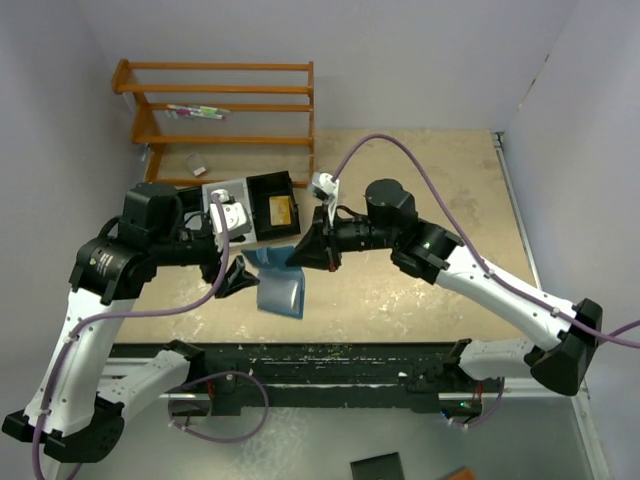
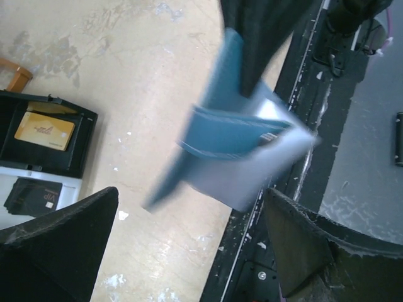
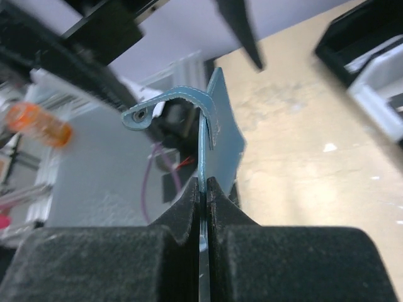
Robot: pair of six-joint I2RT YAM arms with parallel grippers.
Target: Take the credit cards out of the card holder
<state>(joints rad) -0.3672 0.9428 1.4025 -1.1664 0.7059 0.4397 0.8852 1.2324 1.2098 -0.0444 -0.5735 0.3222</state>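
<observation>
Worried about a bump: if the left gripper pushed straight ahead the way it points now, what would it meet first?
Probably the card holder, hanging from the right gripper; depth is unclear.

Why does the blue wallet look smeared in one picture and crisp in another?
Left wrist view: the holder is streaked, probably by motion, while the gold card in the tray is sharp. Right wrist view: the holder's edge, pinched in the right hand, is crisp, but everything behind it is soft. Top view: even light, no glare, all reasonably sharp.
</observation>
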